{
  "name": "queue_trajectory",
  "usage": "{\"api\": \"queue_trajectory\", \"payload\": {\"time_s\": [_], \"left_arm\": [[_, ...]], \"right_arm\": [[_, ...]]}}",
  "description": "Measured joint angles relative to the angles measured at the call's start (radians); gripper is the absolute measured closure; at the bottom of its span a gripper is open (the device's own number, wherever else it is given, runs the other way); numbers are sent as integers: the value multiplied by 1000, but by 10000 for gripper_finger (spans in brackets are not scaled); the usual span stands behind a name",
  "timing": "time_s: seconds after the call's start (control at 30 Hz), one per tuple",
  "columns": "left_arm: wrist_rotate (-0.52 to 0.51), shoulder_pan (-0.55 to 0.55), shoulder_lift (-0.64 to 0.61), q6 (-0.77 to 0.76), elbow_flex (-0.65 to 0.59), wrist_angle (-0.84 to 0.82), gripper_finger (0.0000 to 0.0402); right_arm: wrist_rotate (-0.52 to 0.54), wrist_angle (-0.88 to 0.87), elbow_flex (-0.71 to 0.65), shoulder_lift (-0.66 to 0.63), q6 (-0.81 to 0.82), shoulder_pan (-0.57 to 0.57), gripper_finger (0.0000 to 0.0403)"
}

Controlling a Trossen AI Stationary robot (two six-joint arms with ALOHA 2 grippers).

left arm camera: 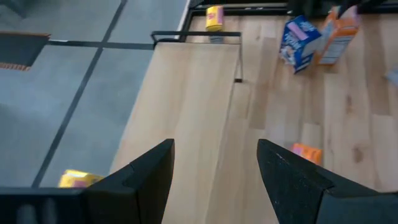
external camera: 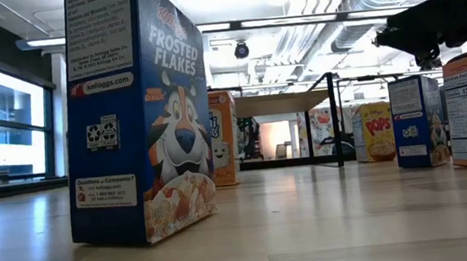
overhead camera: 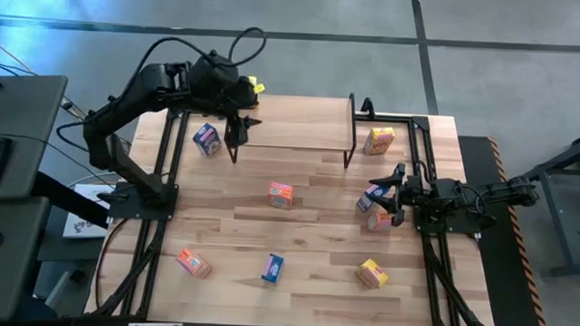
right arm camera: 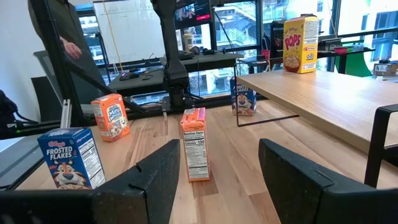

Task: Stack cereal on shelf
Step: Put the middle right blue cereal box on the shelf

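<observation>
Two robot arms at a tabletop, with cereal boxes scattered around a low shelf [overhead camera: 301, 123].

The left end effector [overhead camera: 238, 132] hovers above the shelf's left end, fingers apart and empty; the right end effector [overhead camera: 384, 193], also parted and empty, sits beyond the shelf's right legs beside a blue box [overhead camera: 368, 199] (an orange one adjoins). A careless reach could topple either.

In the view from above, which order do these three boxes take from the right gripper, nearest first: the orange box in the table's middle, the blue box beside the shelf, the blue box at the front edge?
From the right gripper:
1. Orange box, in the table's middle.
2. Blue box at the front edge, toward the front centre.
3. Blue box beside the shelf, at the left end of the shelf.
</observation>
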Motion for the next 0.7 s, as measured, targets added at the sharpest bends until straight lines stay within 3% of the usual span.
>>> {"api": "queue_trajectory", "payload": {"time_s": [0.23,0.7], "left_arm": [[-4,-64,0,-73,0,-3,181],[-16,-156,0,-199,0,-13,181]], "right_arm": [[6,3,0,0,109,0,192],[-10,4,0,0,136,0,191]]}}
